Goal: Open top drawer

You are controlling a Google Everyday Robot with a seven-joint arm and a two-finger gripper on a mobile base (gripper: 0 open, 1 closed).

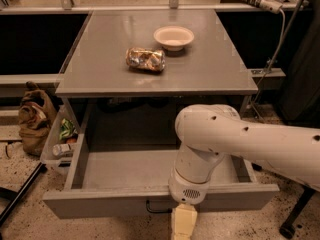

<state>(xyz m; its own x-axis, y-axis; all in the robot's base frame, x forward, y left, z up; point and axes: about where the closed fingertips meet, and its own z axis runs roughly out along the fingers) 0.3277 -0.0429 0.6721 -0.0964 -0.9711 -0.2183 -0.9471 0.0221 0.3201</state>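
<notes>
The top drawer [125,171] is a wide grey drawer under the grey table top. It stands pulled far out toward the camera, and its plain grey inside is bare. Its black loop handle [157,207] shows at the centre of the front panel [95,204]. My white arm reaches in from the right and bends down over the drawer's front edge. My gripper [183,225] hangs just in front of the panel, right of the handle, at the bottom edge of the view. Only its cream-coloured base shows.
A white bowl [173,37] and a crumpled shiny bag [145,59] lie on the table top [210,69]. A brown bag [35,119] and a bin with small items [62,141] sit on the floor at the left. A dark cable hangs at the right.
</notes>
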